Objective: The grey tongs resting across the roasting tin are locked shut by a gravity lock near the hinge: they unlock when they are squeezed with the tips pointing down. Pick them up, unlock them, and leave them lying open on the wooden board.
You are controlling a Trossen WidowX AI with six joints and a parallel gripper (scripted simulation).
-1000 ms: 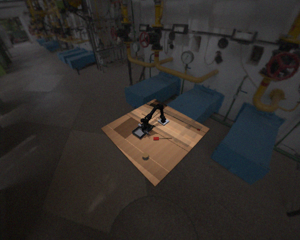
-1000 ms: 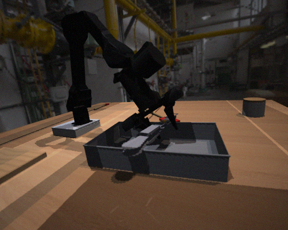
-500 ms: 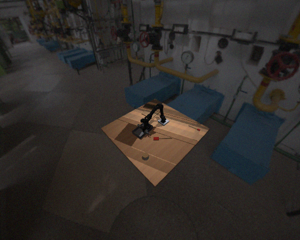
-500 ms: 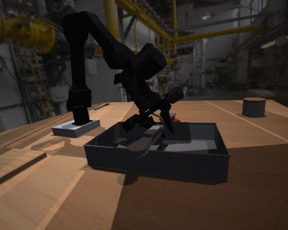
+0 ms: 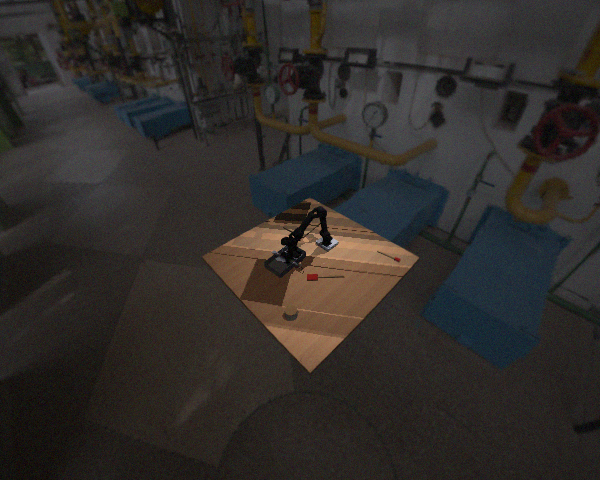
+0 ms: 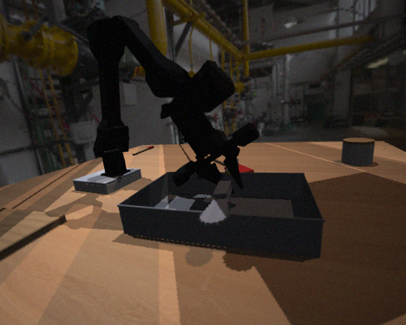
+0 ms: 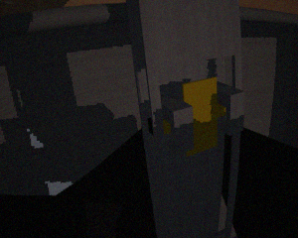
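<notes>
The grey tongs [image 6: 222,190] [image 7: 189,45] lie across the roasting tin [image 6: 137,206] [image 5: 281,275]. Their pale, scalloped tip end overlaps the tin's near wall in the exterior view. A yellow piece [image 7: 201,99] shows on the tongs in the wrist view. My gripper [image 6: 228,181] [image 7: 182,133] is shut on the tongs, with one dark finger on each side. The hinge end is mostly hidden by the gripper in the exterior view. The wooden board [image 6: 17,227] lies at the left in the exterior view. I cannot tell whether the lock is engaged.
A red-handled tool [image 5: 312,277] [image 6: 244,168] lies behind the tin in the exterior view. Another red-tipped tool [image 5: 397,259] [image 6: 143,150] lies farther off. A grey can [image 5: 290,315] [image 6: 358,154] stands at the right in the exterior view. The tin's walls surround the fingers.
</notes>
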